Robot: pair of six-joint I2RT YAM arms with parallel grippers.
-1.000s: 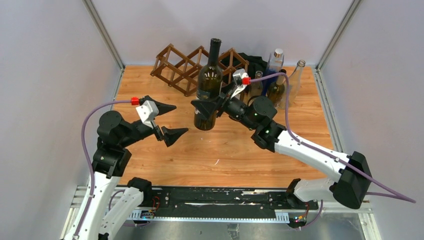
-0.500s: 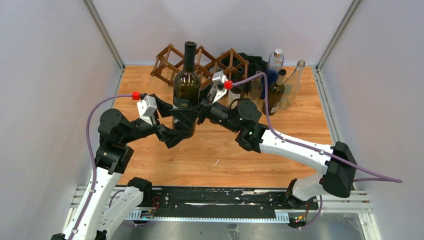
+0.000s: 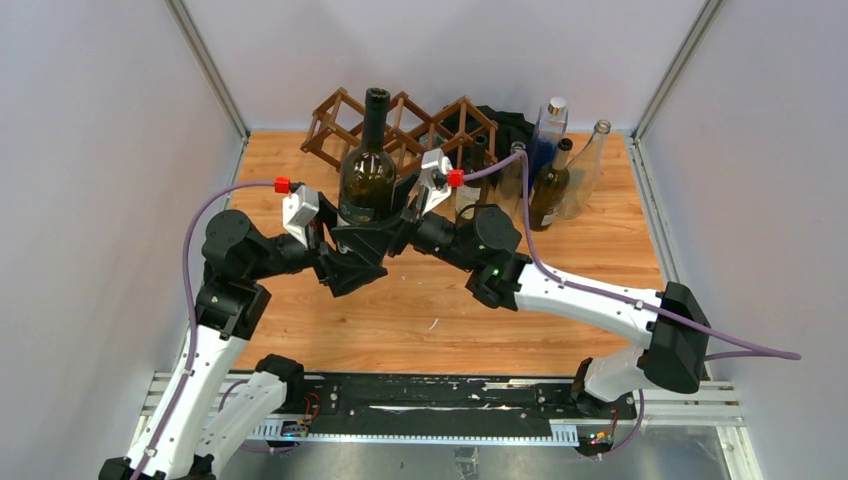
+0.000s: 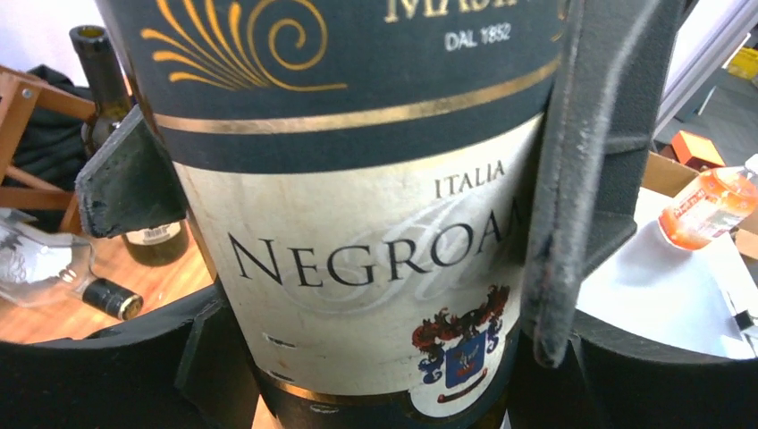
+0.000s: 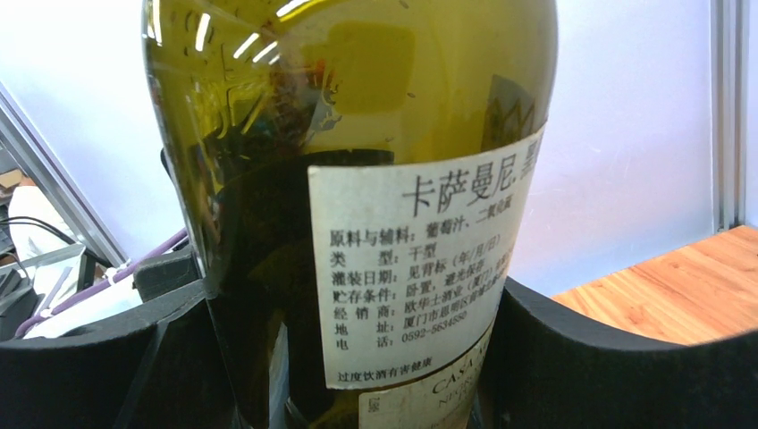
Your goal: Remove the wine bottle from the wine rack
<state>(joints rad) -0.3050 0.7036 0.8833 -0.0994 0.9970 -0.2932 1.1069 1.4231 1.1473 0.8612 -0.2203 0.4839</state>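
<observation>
- The left gripper and right gripper are both clamped on the upright wine bottle, left of centre.
- "ITALIA", "NEGROAM" and "DAL 1852" are read on its front label; Chinese text is printed on the back label.
- The wine rack is seen behind it, at the far side.

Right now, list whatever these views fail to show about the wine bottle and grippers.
- Top external: base of the wine bottle, hidden behind the left gripper and right gripper.
- Left wrist: end of the label's name, covered by a finger; pad contact unclear.
- Right wrist: bottle's neck, cut off by the top edge.
- Top external: wine rack middle cells, behind the bottle.
</observation>
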